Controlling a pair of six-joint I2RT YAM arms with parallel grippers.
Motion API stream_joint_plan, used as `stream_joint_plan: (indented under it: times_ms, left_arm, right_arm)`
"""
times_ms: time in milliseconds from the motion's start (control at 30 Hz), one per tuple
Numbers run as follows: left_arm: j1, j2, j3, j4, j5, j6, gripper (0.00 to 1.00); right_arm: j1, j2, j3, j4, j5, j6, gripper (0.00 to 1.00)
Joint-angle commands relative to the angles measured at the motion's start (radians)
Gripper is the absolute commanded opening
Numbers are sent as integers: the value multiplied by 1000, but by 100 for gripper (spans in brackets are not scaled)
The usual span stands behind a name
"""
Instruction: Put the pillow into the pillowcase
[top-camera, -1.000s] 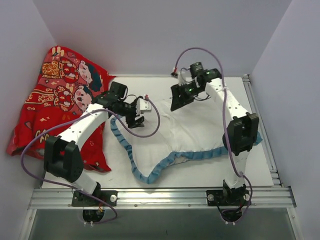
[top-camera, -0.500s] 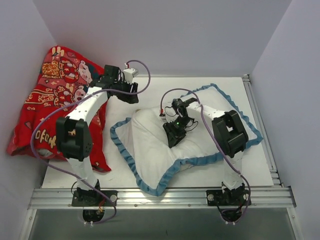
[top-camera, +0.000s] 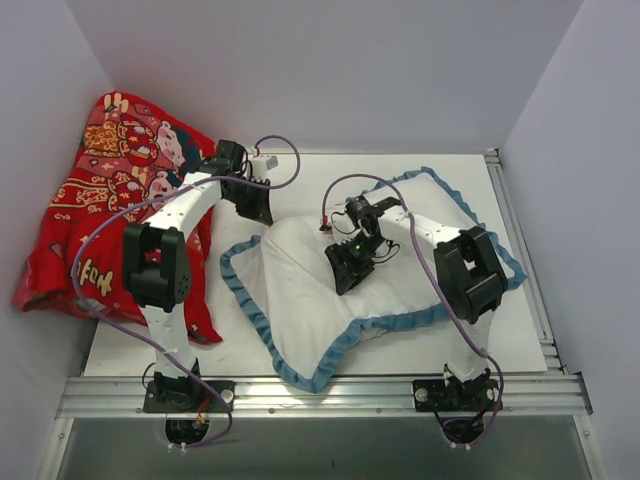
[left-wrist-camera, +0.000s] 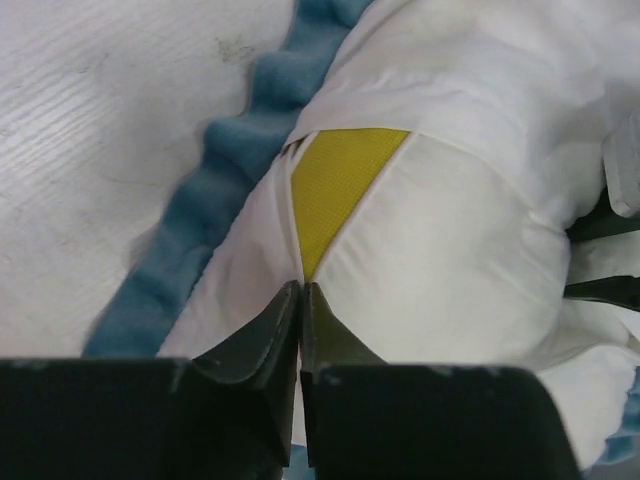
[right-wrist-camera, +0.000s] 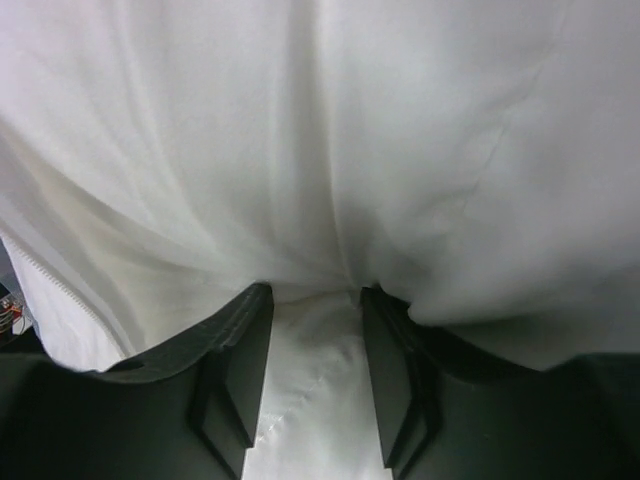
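Observation:
The pillowcase (top-camera: 255, 305) lies white side out in the middle of the table, its blue ruffled trim (left-wrist-camera: 215, 190) running round it. It bulges as if filled. Of the pillow I see only a yellow triangle (left-wrist-camera: 335, 180) between two white folds in the left wrist view. My left gripper (top-camera: 262, 208) (left-wrist-camera: 302, 287) is at the case's far-left corner, jaws shut on the white pillowcase cloth just below that triangle. My right gripper (top-camera: 343, 275) (right-wrist-camera: 315, 295) presses down on the middle of the white bulge, its jaws apart with a band of cloth between them.
A red cartoon-figure cloth (top-camera: 110, 200) is heaped against the left wall, under the left arm. Bare white table (top-camera: 330, 170) shows behind the case. A metal rail (top-camera: 522, 250) runs along the right edge, and another along the near edge (top-camera: 320, 395).
The case went from a flat spread to a plump shape. My left gripper swung to the far-left corner and shut. My right gripper came from the back to the middle of the bulge.

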Motion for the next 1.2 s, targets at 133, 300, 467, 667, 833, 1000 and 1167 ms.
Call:
stream_joint_plan:
  times_ms: [133,300,467,667,833,1000,1167]
  left_arm:
    - [-47,27,190,-33,246,13,0]
    - [-79,7,336,-30,317,44,0]
    - [-102,-20,364,12,346,54,0]
    - [-113,47,569,44,299,30,0]
    - [-130,67,643,35,338,33,0]
    - [-136,82,729,36,346,34,0]
    - [-151,55,697,27,297,65,0]
  right_arm:
    - [-79,-132,188,-90,-103,25,54]
    - [-174,12,640,-60,-162,282,54]
    - [-153,123,736,29,-153,416,48]
    - [-36,94,428,58,-181,390,38]
    - [-21,193,365,204,-147,521,38]
    - [-2,198,328,221,-162,582,38]
    - [-10,163,386,279,-164,645,41]
